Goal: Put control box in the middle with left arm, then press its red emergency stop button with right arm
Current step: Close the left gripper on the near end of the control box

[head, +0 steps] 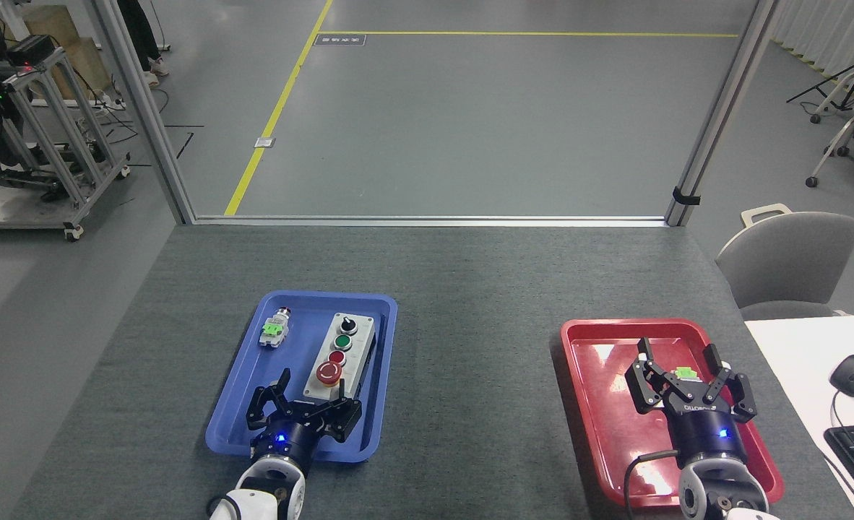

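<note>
The oblong grey control box (339,359) lies in the blue plastic tray (243,393), near the tabletop's front-left. The black left gripper (313,390), fingers spread, must next close on the box's near end.

Counter (470,303): dark grey felt-like top, wide, bare through middle and far half. Metal frame rail along far edge.

Blue tray (243,390) lies flat on counter, left of centre, near front, long side running away from viewer, tilted slightly.

Red tray (586,390) lies flat on counter at right, near front, well apart from blue tray; bare strip of felt between them.

White desk abuts counter at right front corner.
</note>
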